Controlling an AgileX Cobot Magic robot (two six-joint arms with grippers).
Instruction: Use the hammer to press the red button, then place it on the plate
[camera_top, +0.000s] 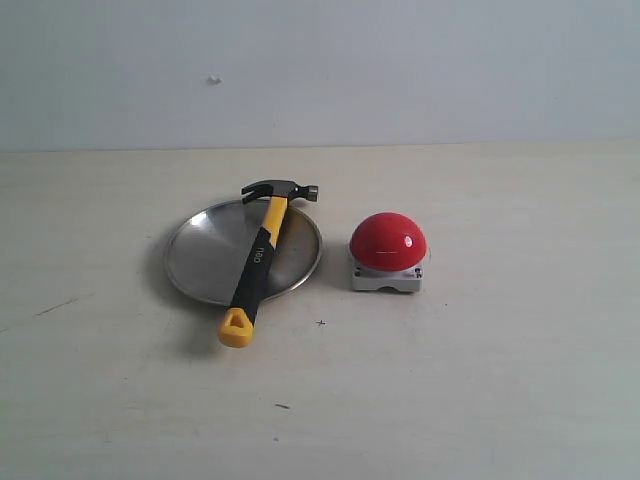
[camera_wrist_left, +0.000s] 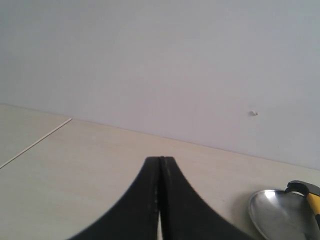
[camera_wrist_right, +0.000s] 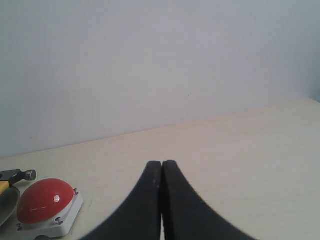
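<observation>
The hammer (camera_top: 259, 263) lies across the silver plate (camera_top: 205, 256), its dark head over the far rim and its yellow looped end hanging past the near rim onto the table. To the plate's right sits the red button (camera_top: 387, 241) on its grey base. Neither gripper shows in the exterior view. My left gripper (camera_wrist_left: 160, 159) is shut with nothing in it, well away from the plate (camera_wrist_left: 277, 217) and the hammer head (camera_wrist_left: 303, 189). Also shut and empty is my right gripper (camera_wrist_right: 162, 163), off to one side of the red button (camera_wrist_right: 44, 200) and the hammer head (camera_wrist_right: 19, 175).
Everything rests on a pale wooden table (camera_top: 500, 390) that meets a plain light wall (camera_top: 400, 70) behind. A few small dark specks (camera_top: 282, 406) mark the tabletop near the front.
</observation>
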